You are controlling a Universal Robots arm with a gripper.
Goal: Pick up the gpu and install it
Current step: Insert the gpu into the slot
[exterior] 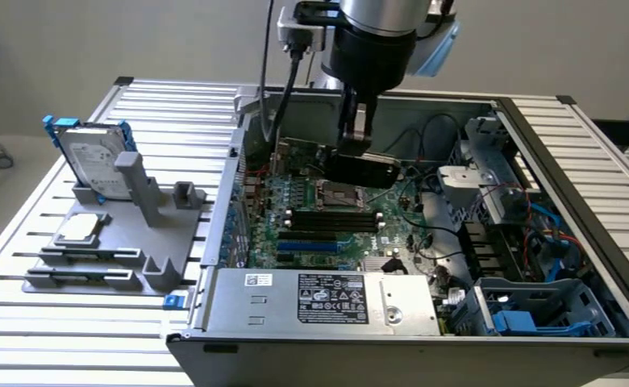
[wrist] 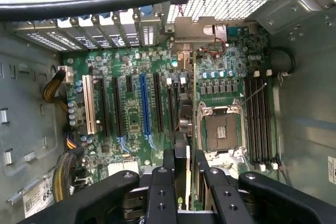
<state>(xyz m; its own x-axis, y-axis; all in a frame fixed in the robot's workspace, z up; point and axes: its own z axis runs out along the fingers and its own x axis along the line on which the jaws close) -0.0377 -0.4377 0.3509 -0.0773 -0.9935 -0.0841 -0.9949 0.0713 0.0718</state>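
On the exterior view's left, a slatted table (exterior: 35, 322) is recorded, carrying a grey fixture (exterior: 153, 266). A hard drive (exterior: 91, 153) with a blue frame is stood upright at the far end of the fixture. A square silver-topped part (exterior: 83, 228) is laid flat on it, nearer the camera.

Just beside the fixture, toward the exterior view's right, an open computer case (exterior: 572, 137) is set on the table. The motherboard (exterior: 314, 242) is exposed. A power supply (exterior: 326, 297) with a label is seen at the near wall.

Over the middle of the board, the gripper (exterior: 356, 149) is pointed downward. The gpu (exterior: 363, 171) is clamped between its fingers, black glossy cover toward the camera. The card is held above the board, near the processor socket (exterior: 336, 193) and behind the long black memory slots (exterior: 331, 218). Contact between the card's lower edge and the board cannot be made out.

In the wrist view, the gpu (wrist: 182, 121) is seen edge-on between the fingers (wrist: 168, 163) of the gripper (wrist: 184, 156). It is lined up between the blue slot (wrist: 143, 103) and the processor socket (wrist: 220, 129). The memory slots (wrist: 260, 119) are noted beyond the socket.

At the exterior view's right, blue cables (exterior: 551, 226) and a grey drive cage (exterior: 540, 310) are noted inside the case.
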